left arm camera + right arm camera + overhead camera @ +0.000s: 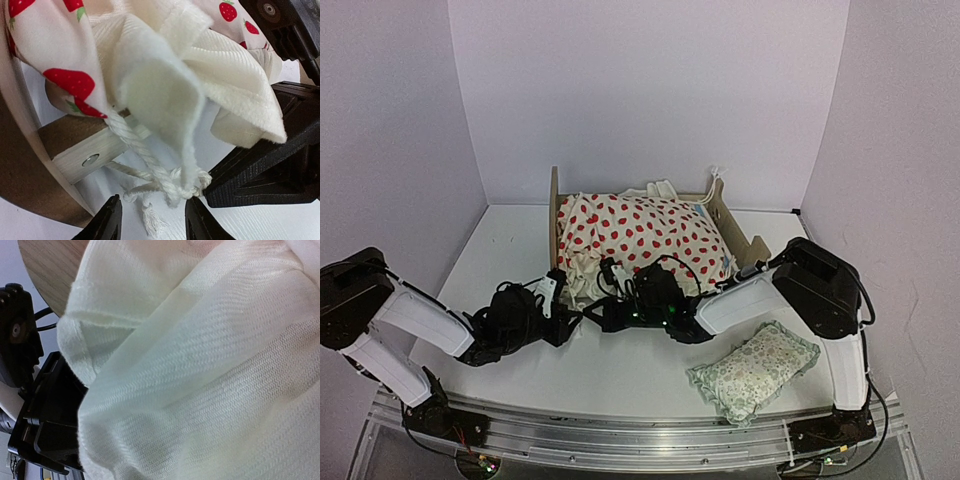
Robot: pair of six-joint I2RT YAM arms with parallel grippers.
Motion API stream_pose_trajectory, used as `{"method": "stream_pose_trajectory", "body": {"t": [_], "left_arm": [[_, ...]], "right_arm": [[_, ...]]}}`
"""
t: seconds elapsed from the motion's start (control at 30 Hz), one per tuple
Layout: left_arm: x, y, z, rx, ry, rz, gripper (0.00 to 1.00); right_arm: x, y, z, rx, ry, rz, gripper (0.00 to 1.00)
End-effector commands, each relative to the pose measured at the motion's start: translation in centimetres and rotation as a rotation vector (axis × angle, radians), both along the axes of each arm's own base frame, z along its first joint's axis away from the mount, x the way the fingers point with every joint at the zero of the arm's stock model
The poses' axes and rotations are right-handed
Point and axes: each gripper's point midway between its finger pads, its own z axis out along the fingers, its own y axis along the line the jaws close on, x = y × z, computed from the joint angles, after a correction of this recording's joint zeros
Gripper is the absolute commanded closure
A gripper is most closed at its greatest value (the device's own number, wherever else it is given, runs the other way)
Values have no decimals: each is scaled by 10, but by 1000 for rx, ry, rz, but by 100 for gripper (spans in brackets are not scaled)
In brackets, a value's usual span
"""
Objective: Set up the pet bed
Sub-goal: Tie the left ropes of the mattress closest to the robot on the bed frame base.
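Observation:
The pet bed [554, 215] stands at the back middle, a light-wood frame with the cream red-dotted cushion [640, 230] piled on it. Both grippers meet at the cushion's near left corner. My left gripper [567, 308] is open; in the left wrist view [152, 220] its tips flank the space just below a knotted white rope [175, 185] tied at the wooden rail [75, 150]. Cream cloth [165, 90] hangs lifted above the knot. My right gripper [608, 300] is shut on the white rope at the knot. Cloth [200, 365] fills the right wrist view and hides the fingers.
A small green floral pillow [755, 368] lies on the table at the near right, by the right arm's base. The right gripper's black body [280, 170] sits close against the left gripper's right side. White walls close in the table on three sides.

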Motion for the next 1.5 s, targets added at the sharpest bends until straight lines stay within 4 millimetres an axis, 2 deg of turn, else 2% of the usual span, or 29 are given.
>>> {"method": "stream_pose_trajectory", "body": {"t": [0.0,0.1,0.23,0.4,0.5,0.63,0.87,1.0,1.2,1.47], "left_arm": [[11,-3,13,-15,-75,9,60],[11,-5,11,-8,-78,3,66],[11,-6,9,-7,-84,-8,68],[6,-7,4,23,-48,-36,55],[-1,2,3,46,-27,-28,52],[-10,10,17,23,-28,-32,49],[-20,20,42,-21,-52,-30,48],[-17,25,42,-10,-65,-2,50],[-9,16,31,41,-61,-15,54],[-3,15,38,22,-116,-3,54]], "right_arm": [[-1,8,39,65,-31,13,100],[-1,7,38,61,-31,12,100],[-1,6,39,58,-36,9,100],[5,4,45,41,-62,-17,100],[11,1,47,12,-85,-44,100],[17,-2,49,-25,-113,-75,100],[22,0,68,-28,-158,-77,100],[22,1,83,-26,-190,-67,100],[22,4,98,-32,-223,-45,100],[19,3,111,-20,-233,-34,100]]}}
